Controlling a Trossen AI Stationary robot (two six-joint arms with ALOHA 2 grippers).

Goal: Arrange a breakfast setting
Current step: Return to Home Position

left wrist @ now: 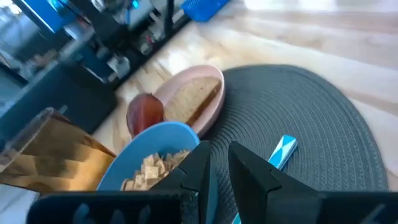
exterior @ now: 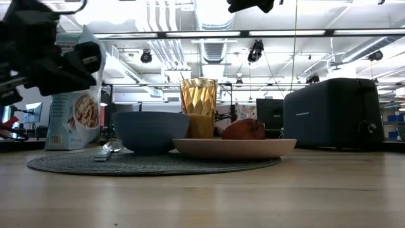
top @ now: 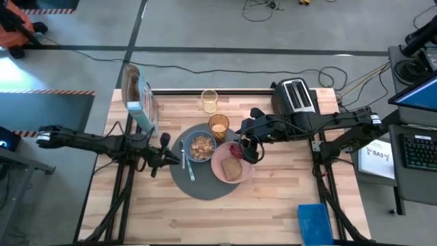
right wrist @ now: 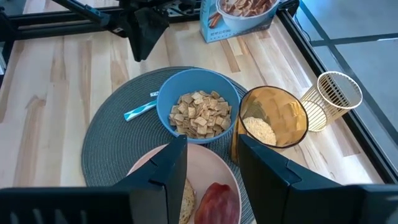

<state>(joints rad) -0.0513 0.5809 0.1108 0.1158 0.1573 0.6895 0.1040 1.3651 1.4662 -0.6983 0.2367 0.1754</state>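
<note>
High view: on the counter [top: 273,205], the grey mat [top: 205,186] carries the blue bowl [top: 201,146], the spoon [top: 188,165] to its left, and the pink plate [top: 217,164] with toast [top: 232,169]. The left claw [top: 171,154] hovers beside the mat and the right claw [top: 249,152] over the plate. Wrist views: left claw slightly apart, right claw partly open, both empty.

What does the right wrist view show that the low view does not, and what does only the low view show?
Only the right wrist view shows the cereal pieces inside the small blue bowl, the clear glass, and the right gripper with its jaws open above the pink plate. Only the low view shows the black toaster. Both show the bowl, the plate, the amber tumbler, the red food piece, the grey mat, the cereal box and the left gripper.
</note>
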